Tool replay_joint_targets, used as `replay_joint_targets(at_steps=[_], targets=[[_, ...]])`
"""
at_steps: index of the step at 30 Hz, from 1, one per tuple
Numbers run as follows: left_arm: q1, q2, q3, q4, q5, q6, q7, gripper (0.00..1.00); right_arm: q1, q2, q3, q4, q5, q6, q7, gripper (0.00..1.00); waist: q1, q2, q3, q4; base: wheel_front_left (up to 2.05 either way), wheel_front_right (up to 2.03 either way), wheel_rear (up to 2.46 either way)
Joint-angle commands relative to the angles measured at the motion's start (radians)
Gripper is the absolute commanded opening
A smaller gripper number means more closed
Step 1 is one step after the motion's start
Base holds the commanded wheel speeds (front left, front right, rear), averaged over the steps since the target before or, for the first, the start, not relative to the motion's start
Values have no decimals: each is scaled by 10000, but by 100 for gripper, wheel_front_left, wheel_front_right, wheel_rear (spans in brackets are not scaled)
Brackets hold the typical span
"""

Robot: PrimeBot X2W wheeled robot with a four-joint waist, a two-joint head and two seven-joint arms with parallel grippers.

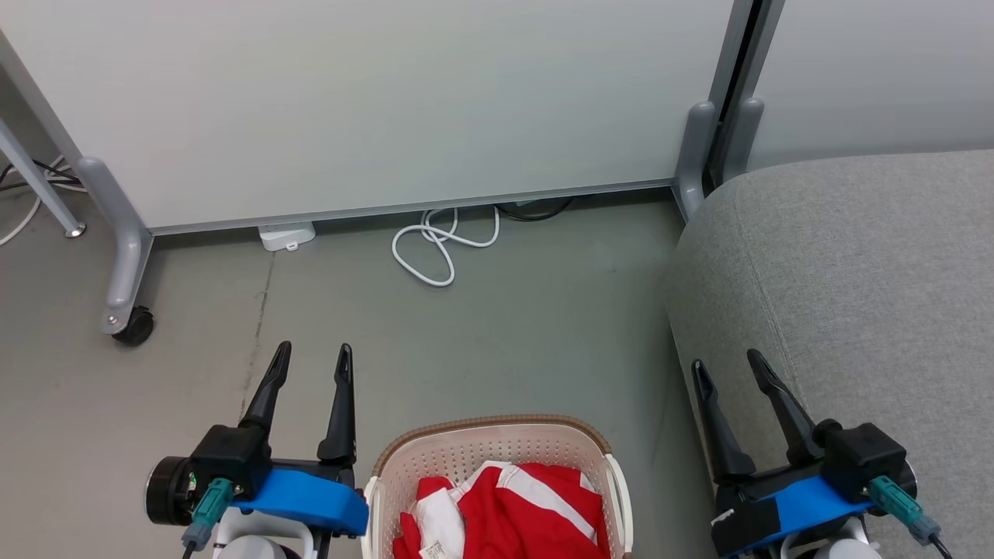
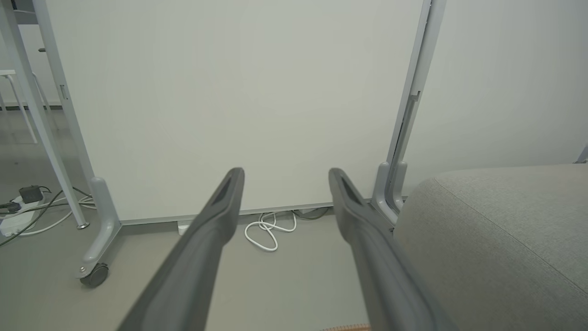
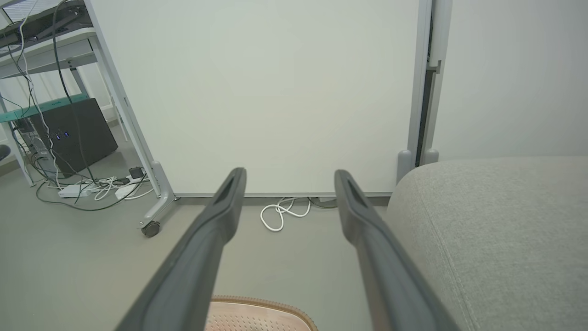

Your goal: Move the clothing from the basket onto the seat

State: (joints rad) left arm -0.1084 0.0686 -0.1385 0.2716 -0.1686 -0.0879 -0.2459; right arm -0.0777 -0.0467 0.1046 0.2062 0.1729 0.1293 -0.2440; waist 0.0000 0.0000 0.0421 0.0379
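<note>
Both grippers are sitting lowest in the head view, nearest the cam. L gripper (image 1: 314,351) is hanging w/ its two dark fingers spread wide and nothing btwn them. Its tips are pointing fwd over the bare floor (image 1: 505,334), just left of the basket (image 1: 435,454) and not touching it. R gripper (image 1: 728,361) is likewise standing spread and empty, fingers pointing fwd by the near left edge of the seat (image 1: 854,272); can't tell if it's touching the fabric.

Btwn the two arms the basket is resting on the floor, cut off by the bottom edge. Its brown rim is curving across the top and a white side handle is showing on the right. The clothing (image 1: 528,505) is lying bunched inside it, red w/ white stripes, a small tag showing at lower left. In the R wrist view the basket rim is peeking up btwn the finger bases.

Seat is sitting right of the basket, grey upholstery w/ rounded corner and a stitched seam, nothing lying on it.

Further out, a white cable (image 1: 435,248) is lying looped on the floor by the foot of a pale partition panel (image 1: 388,101). A small white box (image 1: 287,235) is sitting under the panel's edge, and a black caster (image 1: 136,326) is carrying its left leg.
</note>
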Motion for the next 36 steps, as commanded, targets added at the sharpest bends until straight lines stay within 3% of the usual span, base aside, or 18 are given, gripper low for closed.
replay_joint_targets(at_steps=[1,36], targets=[[-122,8,85,55,178,-49,-74,100,-74,-62,-28,11,-213,23,-99,100,0,0,-1,4,0,0,0],[-130,-175,557,520,837,-277,-208,100,-139,-61,-239,225,-452,16,-221,100,0,0,51,-42,0,0,0]])
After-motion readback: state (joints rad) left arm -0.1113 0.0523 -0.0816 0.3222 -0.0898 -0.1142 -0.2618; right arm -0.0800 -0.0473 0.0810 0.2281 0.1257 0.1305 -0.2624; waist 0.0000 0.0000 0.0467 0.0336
